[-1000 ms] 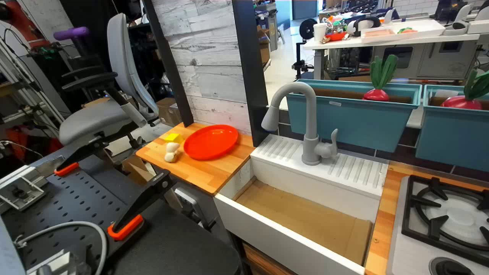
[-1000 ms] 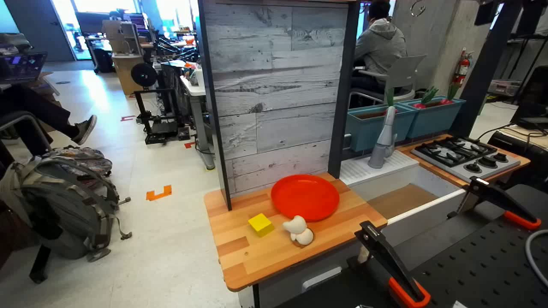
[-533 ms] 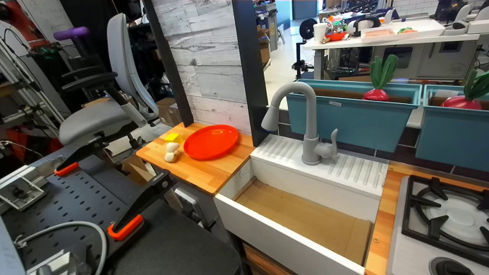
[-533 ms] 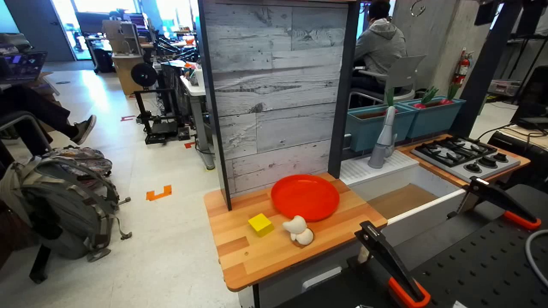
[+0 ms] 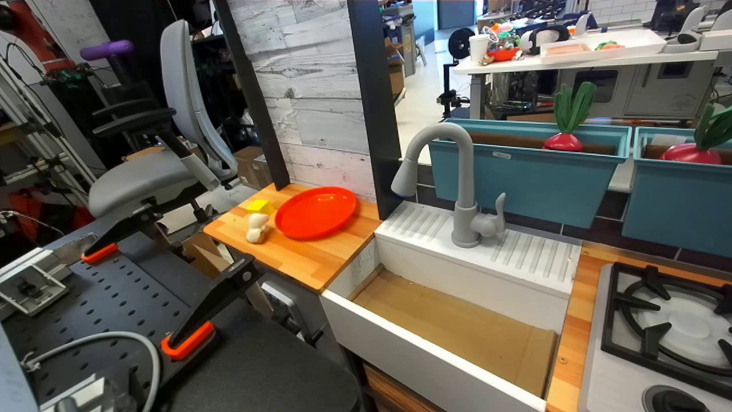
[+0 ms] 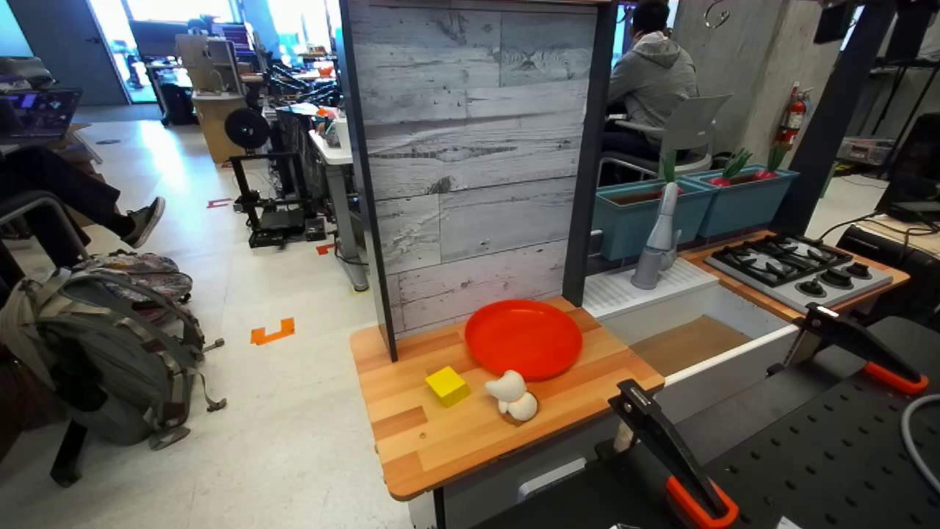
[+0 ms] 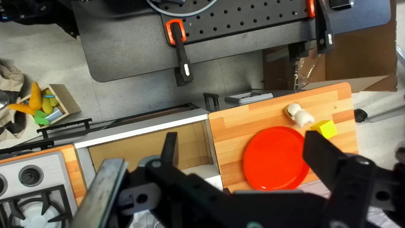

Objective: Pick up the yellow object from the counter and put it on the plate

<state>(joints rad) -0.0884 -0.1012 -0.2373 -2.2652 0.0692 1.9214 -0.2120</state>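
The yellow object is a small bright yellow cube. It sits on the wooden counter [image 6: 400, 459] beside the plate, in both exterior views [image 5: 260, 207] [image 6: 446, 386] and in the wrist view [image 7: 326, 129]. The round red-orange plate [image 6: 523, 339] lies on the same counter near the panel; it holds nothing and also shows in the wrist view [image 7: 275, 158]. My gripper [image 7: 241, 135] shows at the top right of the second exterior view and in the wrist view. Its fingers are wide apart with nothing held between them, high above the scene. The right finger in that view overlaps the cube's lower edge and the plate's edge.
A cream-white lump [image 6: 512, 397] sits close to the cube and plate. A wood-patterned panel [image 6: 477, 162] rises behind the plate. The white sink [image 5: 440, 366] with a grey faucet [image 5: 466, 189] adjoins the counter. Black clamps [image 6: 664, 448] stand at the dark table's edge.
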